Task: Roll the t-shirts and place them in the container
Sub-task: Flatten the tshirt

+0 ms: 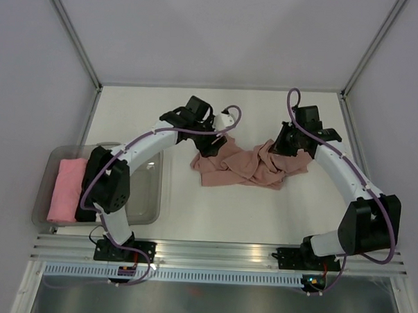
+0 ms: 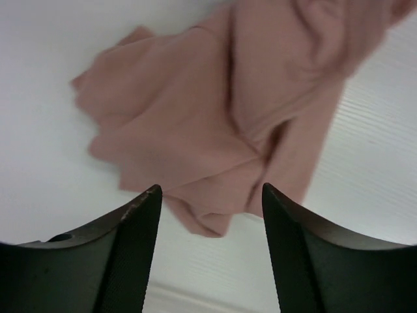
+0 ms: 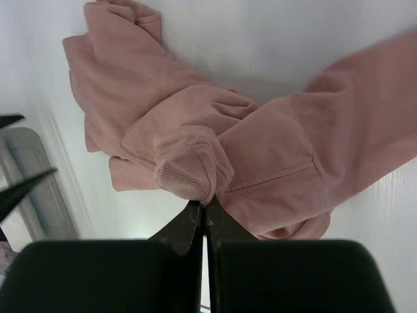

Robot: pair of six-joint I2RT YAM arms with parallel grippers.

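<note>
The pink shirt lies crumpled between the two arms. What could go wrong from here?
The right jaws are shut on only a small ribbed fold of the t-shirt; a pull may let it slip out. The left jaws hang open above the cloth, so a one-sided pull would likely drag the t-shirt, not spread it. Rolled this crumpled, it would probably turn out lumpy.

A plain white table [image 1: 262,214] carries two things. A dusty-rose t-shirt [image 1: 246,168] lies crumpled near its middle, bunched in loose folds and drawn out sideways, with its left end spread somewhat flatter on the surface. Well to the left of the t-shirt, by the table's left edge, sits a clear plastic bin [image 1: 146,192], not touching the cloth.
</note>
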